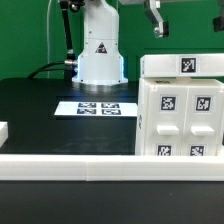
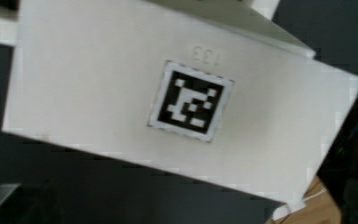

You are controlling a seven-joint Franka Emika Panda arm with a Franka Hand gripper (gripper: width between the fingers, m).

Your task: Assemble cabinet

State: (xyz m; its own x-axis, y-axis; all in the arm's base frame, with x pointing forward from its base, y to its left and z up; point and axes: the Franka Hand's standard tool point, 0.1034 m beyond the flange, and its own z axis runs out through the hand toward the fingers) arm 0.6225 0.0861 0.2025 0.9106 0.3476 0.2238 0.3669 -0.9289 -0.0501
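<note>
Directly below the tool [image 1: 154, 22] stands the tagged cabinet [image 1: 180, 110].

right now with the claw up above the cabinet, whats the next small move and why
Probably turn the claw to line up with the cabinet's top before lowering it. In the exterior view the claw hangs above the cabinet's top panel, clear of it and holding nothing visible. The wrist view is filled by a tagged white panel, but the panel sits askew, so the camera isn't lined up with it yet. The claw is open.
</note>
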